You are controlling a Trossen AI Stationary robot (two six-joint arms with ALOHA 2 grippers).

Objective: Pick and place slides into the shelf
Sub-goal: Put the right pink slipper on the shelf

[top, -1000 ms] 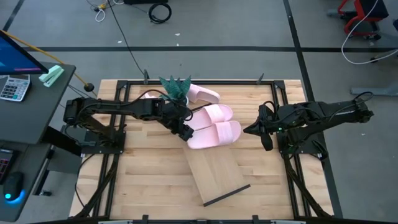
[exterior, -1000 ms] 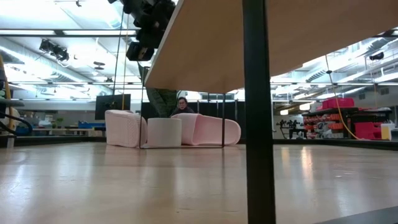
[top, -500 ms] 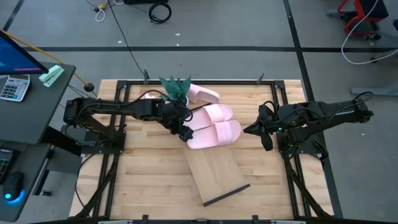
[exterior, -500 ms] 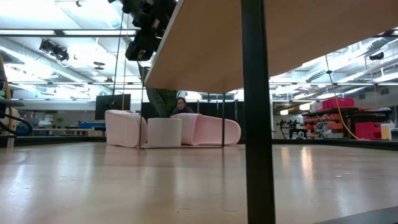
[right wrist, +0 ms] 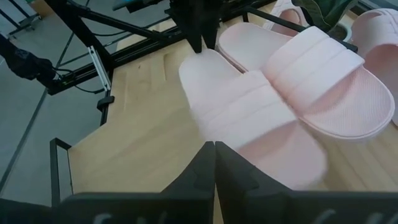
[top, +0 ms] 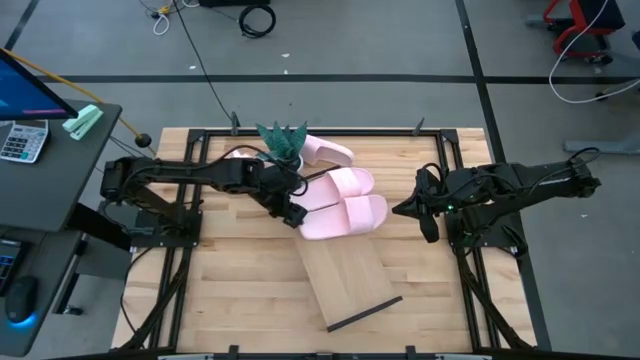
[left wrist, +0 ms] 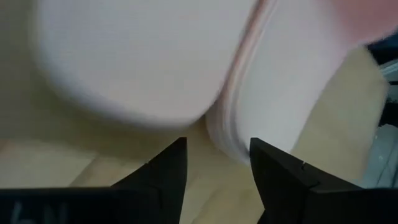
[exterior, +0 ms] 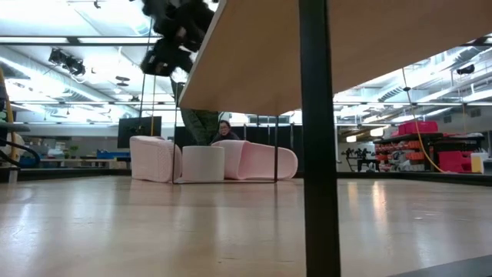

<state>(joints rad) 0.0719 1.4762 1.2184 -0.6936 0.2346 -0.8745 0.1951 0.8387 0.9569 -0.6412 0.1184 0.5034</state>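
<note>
Pink slides (top: 345, 215) lie at the shelf (top: 345, 280) end; I judge about half done. My left pincer (top: 291, 213) stands apart, empty, beside them; right pincer (top: 400, 209) together.

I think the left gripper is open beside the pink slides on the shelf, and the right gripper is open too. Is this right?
Not quite: the right gripper is shut, its fingers pressed together in the right wrist view. The rest stands: the left gripper is open beside the slides on the shelf.
</note>
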